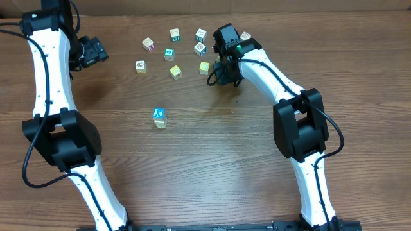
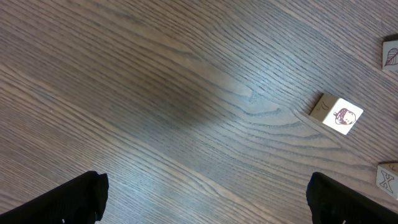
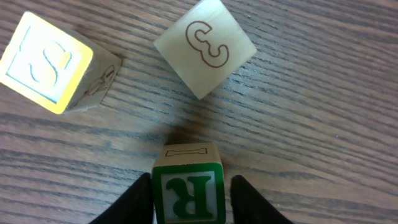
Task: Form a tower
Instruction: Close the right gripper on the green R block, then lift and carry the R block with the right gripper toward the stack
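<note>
Brown wood-grain table (image 1: 212, 147) fills every view, with the 2 white arms reaching in from its near edge. Near the middle stands the tower (image 1: 159, 117), 2 cubes high, a teal face with a white X on top and a pale cube beneath, well apart from both arms. Beyond it, loose letter cubes (image 1: 174, 34) lie scattered toward the far edge. The left gripper (image 2: 208, 193) hovers over bare wood at the far left, its jaws spread wide and holding nothing; a cube with a small picture (image 2: 339, 115) lies ahead of it to the right. The right gripper (image 3: 191, 202) is down among the scattered cubes, its 2 dark fingers (image 3: 134, 199) close on either side of a cube with a green R (image 3: 186, 183). Whether they already press that cube cannot be told. Just ahead of it lie a pale cube marked 3 (image 3: 205, 46) and a yellow-edged S cube (image 3: 46, 62).
</note>
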You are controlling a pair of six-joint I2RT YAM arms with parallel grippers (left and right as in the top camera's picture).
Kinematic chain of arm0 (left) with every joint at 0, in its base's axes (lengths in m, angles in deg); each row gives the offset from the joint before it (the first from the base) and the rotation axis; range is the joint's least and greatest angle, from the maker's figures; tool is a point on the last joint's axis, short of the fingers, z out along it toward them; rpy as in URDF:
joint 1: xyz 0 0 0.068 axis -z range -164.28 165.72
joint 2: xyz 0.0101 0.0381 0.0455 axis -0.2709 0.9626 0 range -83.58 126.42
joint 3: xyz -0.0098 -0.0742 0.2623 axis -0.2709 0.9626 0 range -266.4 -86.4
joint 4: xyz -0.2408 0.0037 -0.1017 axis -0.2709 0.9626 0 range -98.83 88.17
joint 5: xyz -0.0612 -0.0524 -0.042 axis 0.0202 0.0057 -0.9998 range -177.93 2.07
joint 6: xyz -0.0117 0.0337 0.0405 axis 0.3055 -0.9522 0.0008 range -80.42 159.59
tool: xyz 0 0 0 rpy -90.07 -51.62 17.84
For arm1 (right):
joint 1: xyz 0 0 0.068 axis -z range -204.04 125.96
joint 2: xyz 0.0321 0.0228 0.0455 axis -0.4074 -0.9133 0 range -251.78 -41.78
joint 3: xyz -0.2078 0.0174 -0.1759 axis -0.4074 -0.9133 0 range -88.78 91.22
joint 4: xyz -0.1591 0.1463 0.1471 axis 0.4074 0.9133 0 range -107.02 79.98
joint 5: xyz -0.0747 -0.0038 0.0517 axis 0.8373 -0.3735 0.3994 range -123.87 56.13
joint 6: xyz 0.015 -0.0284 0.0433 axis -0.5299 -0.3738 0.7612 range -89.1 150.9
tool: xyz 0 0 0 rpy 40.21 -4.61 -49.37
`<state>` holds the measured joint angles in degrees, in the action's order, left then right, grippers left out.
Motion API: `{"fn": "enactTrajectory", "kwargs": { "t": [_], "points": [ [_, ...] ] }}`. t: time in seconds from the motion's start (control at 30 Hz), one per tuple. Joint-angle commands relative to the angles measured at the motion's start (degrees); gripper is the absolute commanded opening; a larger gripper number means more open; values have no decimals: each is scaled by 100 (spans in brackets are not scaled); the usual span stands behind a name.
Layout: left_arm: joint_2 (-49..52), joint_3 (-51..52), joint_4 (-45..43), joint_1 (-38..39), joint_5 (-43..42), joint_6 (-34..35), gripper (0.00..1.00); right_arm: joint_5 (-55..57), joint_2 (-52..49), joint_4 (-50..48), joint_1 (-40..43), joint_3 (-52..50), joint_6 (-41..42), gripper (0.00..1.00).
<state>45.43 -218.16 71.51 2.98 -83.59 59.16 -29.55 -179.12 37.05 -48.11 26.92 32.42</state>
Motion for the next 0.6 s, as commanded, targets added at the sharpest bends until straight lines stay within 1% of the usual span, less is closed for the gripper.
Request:
{"fn": "enactTrajectory", "kwargs": {
  "t": [0.0,0.07,0.17,0.3,0.57],
  "points": [
    [-35,-70,0,52,11,59,100,9,-28,-33,15,-26,15,35],
    [-35,-70,0,52,13,59,100,9,-28,-66,13,-26,17,33],
    [-35,-70,0,52,11,59,100,9,-26,-79,13,-24,66,25],
    [-35,-70,0,52,13,61,100,2,59,70,9,57,326,23],
    [-35,-70,0,52,13,59,100,-17,732,407,7,258,623,20]
  ]
}}
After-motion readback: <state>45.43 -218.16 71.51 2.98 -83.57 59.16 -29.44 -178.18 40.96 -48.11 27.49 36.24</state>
